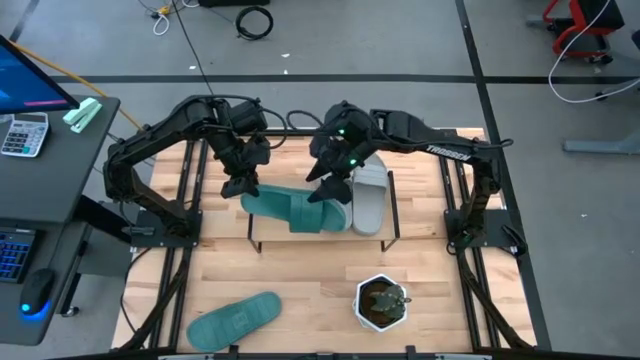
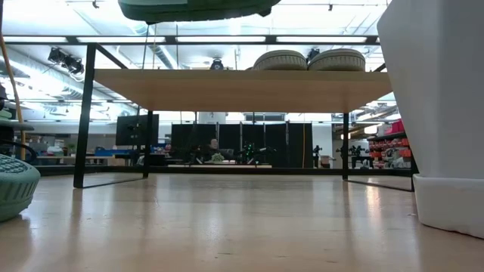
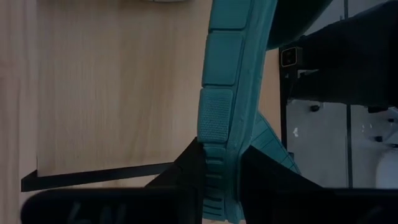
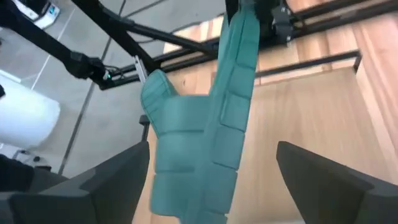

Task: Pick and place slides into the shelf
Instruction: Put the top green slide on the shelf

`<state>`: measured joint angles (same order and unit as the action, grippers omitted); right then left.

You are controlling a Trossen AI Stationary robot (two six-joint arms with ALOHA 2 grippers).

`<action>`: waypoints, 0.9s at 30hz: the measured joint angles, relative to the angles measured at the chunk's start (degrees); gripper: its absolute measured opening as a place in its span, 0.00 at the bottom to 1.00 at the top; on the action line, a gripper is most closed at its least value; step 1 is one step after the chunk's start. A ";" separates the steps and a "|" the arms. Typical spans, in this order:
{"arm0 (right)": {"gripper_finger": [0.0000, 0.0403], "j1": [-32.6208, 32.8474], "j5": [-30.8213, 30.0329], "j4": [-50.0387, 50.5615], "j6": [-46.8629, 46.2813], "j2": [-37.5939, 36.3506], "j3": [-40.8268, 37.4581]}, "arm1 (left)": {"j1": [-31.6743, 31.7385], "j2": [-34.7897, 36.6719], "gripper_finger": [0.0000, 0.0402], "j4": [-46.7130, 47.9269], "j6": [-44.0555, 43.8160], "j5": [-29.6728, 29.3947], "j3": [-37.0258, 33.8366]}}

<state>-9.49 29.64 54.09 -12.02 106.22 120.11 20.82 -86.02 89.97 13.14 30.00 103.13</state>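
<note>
A: Item one — teal slide (image 1: pixel 298 208), held above the shelf (image 1: pixel 270 232) at its left half. Holder?

B: Left gripper (image 1: pixel 240 187), fingers (image 3: pixel 186 168) clamped on the sole's edge at the slide's left end. Right gripper (image 1: pixel 330 187) sits at the other end with its fingers (image 4: pixel 106 180) spread wide either side of the slide, not touching it, so the left arm alone carries the weight.

A: How to finish the placing well?

B: My judgement: lower it level until the sole lies flat on the board, beside the two grey slides (image 1: pixel 368 197) on the right half, touching neither. Only then release the left fingers, and draw the right arm clear first so it cannot catch the strap.

A: Materials?

B: Slide — matte rubbery foam, sole moulded in ribbed blocks, one stippled panel, wide strap; likely to flex and sag from an end grip. Grey pair — same form, ridged soles seen edge-on from the low view. Shelf — pale smooth wood board on thin black wire legs.

A: Remaining stock?

B: Second teal slide (image 1: pixel 234 320), near left on the bench (image 1: pixel 300 280), beside a white faceted plant pot (image 1: pixel 381 303).
</note>
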 joint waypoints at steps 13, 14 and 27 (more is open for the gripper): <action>0.74 0.92 1.57 -2.41 -2.60 4.74 -0.02 | 0.00 0.00 0.17 -0.26 -0.06 -0.86 0.02; 0.69 0.93 1.61 -2.68 -2.71 4.74 -0.02 | 0.00 0.00 0.17 -0.26 -0.04 -0.78 0.02; 0.24 0.15 -1.75 -3.27 -1.39 4.57 -0.07 | -0.04 0.61 0.21 -1.04 -0.30 -6.56 0.04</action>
<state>-9.34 27.89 50.81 -13.40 110.78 120.05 20.78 -85.41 88.93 12.84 23.44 103.18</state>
